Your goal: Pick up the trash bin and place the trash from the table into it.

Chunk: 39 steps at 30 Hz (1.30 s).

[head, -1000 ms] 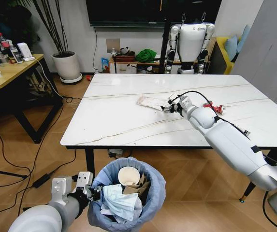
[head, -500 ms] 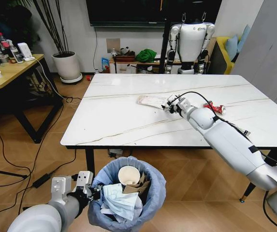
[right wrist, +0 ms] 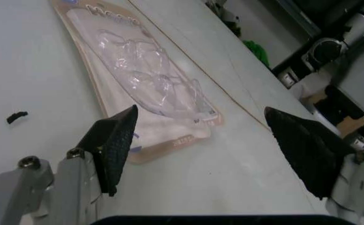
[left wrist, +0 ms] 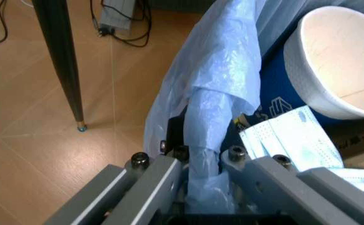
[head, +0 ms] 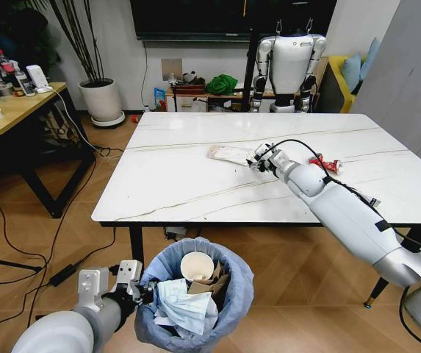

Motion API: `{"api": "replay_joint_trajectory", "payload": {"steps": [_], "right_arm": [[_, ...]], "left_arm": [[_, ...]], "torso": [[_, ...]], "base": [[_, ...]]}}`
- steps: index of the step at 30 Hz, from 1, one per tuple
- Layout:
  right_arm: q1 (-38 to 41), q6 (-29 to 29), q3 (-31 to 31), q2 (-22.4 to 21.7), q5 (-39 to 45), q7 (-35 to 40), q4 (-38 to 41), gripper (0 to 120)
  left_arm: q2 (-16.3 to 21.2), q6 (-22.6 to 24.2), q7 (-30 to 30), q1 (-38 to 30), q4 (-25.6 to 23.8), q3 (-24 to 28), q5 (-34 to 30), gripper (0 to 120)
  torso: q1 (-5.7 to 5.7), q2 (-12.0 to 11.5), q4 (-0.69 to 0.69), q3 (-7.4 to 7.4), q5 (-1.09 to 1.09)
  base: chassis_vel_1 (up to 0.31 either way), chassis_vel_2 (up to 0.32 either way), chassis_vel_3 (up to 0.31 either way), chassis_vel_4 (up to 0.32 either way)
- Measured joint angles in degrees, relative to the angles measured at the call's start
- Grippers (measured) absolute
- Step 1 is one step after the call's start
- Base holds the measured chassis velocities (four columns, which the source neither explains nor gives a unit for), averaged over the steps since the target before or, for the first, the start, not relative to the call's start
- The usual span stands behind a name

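Right wrist view: right pincer [right wrist: 200, 140] is held wide open just short of the flat packet [right wrist: 141, 79] on the tabletop [head: 188, 169], long axis running away ahead; trash bin [head: 195, 294] rim is clamped by left pincer [head: 133, 293].

My head looks down across the table [head: 195, 176] – each wrist camera sits close behind its own fingers.

Even indoor light — soft glare on the table [head: 195, 176].
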Motion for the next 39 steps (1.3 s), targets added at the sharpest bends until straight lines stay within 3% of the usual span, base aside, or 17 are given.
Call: {"api": "replay_joint_trajectory", "payload": {"steps": [9,14,25,35,39], "right_arm": [[0.7,0.1,-0.4,0.9,0.2,0.0,-1.1,74],[1.4,0.4,-0.9,1.7,-0.1,-0.2,-2.1,62],[1.6,3.1,-1.8,2.9,-1.7,-0.4,-3.5,56],[1.5,4.6,-2.0,2.8,-2.0,-0.5,-3.9,23],[1.1,5.0,-2.2,2.7,-1.6,-0.4,-3.7,2]], "left_arm": [[-0.1,0.0,0.0,0.0,0.0,-0.2,-0.4,0],[-0.1,0.0,0.0,-0.1,0.0,-0.3,-0.8,0],[0.1,0.0,0.7,-0.1,0.0,-0.5,-1.0,0],[0.0,0.0,1.3,-0.2,0.0,-0.5,-0.9,0],[0.1,0.0,1.4,-0.1,0.0,-0.5,-0.8,0]], "torso": [[0.00,0.0,-0.01,0.00,0.00],[0.00,0.0,0.00,0.00,0.00],[0.00,0.0,-0.01,0.00,-0.01],[0.00,0.0,-0.01,0.00,-0.01],[0.00,0.0,-0.01,0.00,0.00]], "base": [[0.000,0.000,0.000,0.000],[0.000,0.000,0.000,0.000],[0.000,0.000,0.000,0.000],[0.000,0.000,0.000,0.000],[0.000,0.000,0.000,0.000]]}}
